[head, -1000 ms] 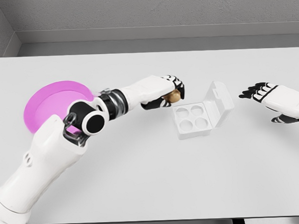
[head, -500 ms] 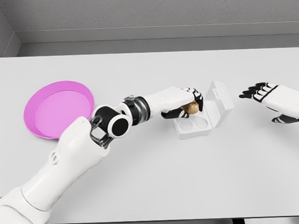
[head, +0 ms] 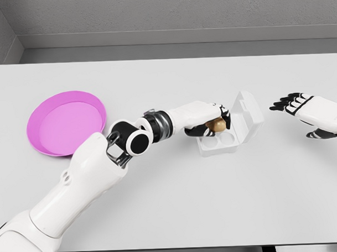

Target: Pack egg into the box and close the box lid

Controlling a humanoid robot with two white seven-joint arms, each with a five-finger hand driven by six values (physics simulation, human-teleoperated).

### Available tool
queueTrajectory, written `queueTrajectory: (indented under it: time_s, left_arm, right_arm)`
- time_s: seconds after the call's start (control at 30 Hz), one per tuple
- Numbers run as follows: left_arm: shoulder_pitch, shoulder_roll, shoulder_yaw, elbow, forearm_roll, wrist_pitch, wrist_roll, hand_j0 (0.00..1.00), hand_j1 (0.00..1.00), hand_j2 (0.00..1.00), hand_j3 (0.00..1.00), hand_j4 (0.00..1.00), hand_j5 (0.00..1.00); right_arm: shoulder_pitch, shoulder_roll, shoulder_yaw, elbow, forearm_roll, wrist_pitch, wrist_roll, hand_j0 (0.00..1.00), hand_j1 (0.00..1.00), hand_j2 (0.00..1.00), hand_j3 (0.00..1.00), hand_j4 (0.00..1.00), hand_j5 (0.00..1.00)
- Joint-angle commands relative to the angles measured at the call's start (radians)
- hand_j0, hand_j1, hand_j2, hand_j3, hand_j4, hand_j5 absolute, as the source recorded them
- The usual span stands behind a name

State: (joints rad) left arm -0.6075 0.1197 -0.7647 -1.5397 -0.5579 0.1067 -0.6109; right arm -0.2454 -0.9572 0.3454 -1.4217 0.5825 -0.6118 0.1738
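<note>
Here the left hand [head: 208, 120] pinches the egg [head: 215, 125], seemingly above the box [head: 230, 129] on the white table [head: 226, 196].

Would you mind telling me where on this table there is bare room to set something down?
The near strip of the table, in front of the egg box, is bare, as is the far strip behind the pink plate. It is crowded at the box, where the left hand holds the egg over the cups.
</note>
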Motion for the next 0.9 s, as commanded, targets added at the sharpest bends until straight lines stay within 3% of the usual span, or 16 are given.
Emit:
queueTrajectory:
  time_s: [0.0,0.3,0.87]
  left_arm:
    - [0.000,0.000,0.001,-0.005,0.003,-0.001,0.000,0.52,0.52,0.52,0.52,0.52,0.52]
    - [0.005,0.001,0.001,-0.008,-0.007,-0.001,0.000,0.78,0.78,0.78,0.78,0.78,0.78]
    - [0.008,0.001,0.004,-0.016,-0.014,0.001,0.000,0.89,0.89,0.89,0.89,0.89,0.89]
  right_arm:
    - [0.000,-0.002,-0.002,0.000,-0.006,0.001,0.000,1.00,1.00,1.00,1.00,1.00,1.00]
    - [0.000,0.000,0.000,0.000,-0.006,0.001,0.000,1.00,1.00,1.00,1.00,1.00,1.00]
    - [0.000,0.000,0.000,-0.002,-0.006,0.001,0.000,1.00,1.00,1.00,1.00,1.00,1.00]
